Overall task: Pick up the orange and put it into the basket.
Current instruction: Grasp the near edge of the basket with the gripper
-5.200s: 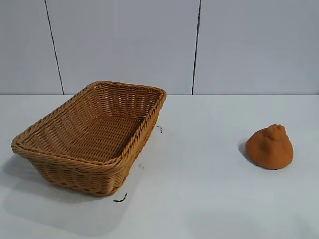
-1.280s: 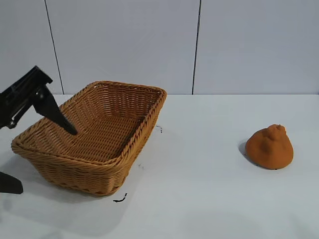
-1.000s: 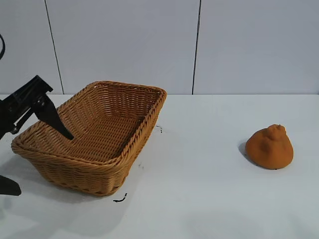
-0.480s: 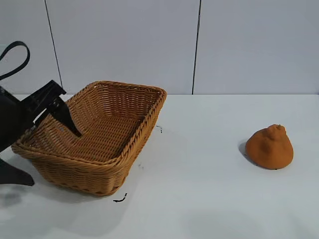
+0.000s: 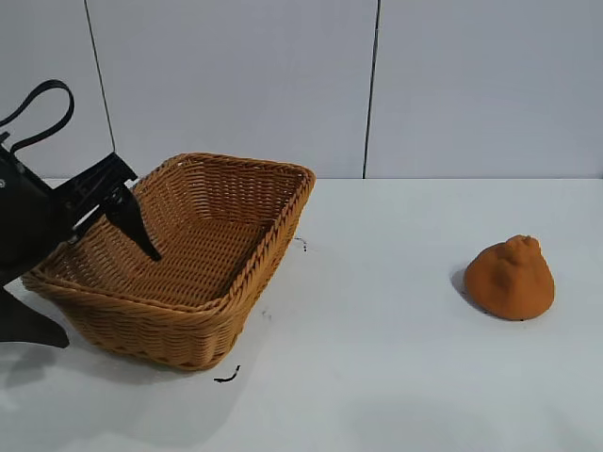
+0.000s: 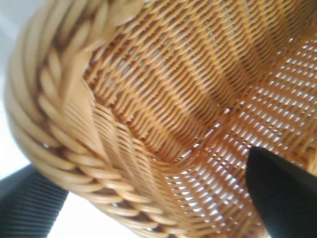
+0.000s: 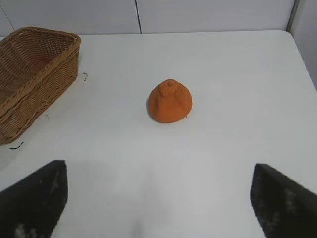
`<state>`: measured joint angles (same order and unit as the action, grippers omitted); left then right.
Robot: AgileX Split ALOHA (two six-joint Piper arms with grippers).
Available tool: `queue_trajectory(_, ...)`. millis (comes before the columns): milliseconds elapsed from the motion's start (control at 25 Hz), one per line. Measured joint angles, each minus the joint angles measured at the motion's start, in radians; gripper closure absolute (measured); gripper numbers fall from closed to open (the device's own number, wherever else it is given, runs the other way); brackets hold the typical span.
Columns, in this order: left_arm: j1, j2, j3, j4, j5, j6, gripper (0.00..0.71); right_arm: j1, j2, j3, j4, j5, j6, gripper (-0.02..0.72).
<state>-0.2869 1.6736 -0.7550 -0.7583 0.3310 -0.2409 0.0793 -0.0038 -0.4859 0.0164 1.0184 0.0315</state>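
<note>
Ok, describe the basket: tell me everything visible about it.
The basket is a rectangular tan-brown woven wicker tray with sloping sides and a braided rim. It sits upright on the white table, with nothing inside. The left gripper straddles its near-left rim, jaws open, one inside and one outside.
</note>
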Motion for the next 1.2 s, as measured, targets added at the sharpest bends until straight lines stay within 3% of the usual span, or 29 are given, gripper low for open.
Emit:
queue_trajectory(200,0.000,0.000,0.016,0.069,0.003,-0.038,0.036,0.002,0.000,0.000,0.000,0.000,0.000,0.010)
queue_trajectory(480,0.000,0.003,0.022,0.088,0.009,-0.045,0.205,0.023,0.000,0.000,0.000,0.001,0.000,0.010)
queue_trajectory(1080,0.000,0.072,0.019,0.083,-0.015,-0.047,0.238,0.023,0.000,0.000,0.001,0.002,0.000,0.010)
queue_trajectory(1120,0.000,0.072,0.018,0.082,-0.016,-0.047,0.262,0.023,0.000,0.000,0.001,0.002,0.000,0.010)
queue_trajectory(1200,0.000,0.072,0.017,0.080,-0.014,-0.047,0.376,0.023,0.000,0.000,0.001,0.002,0.000,0.010)
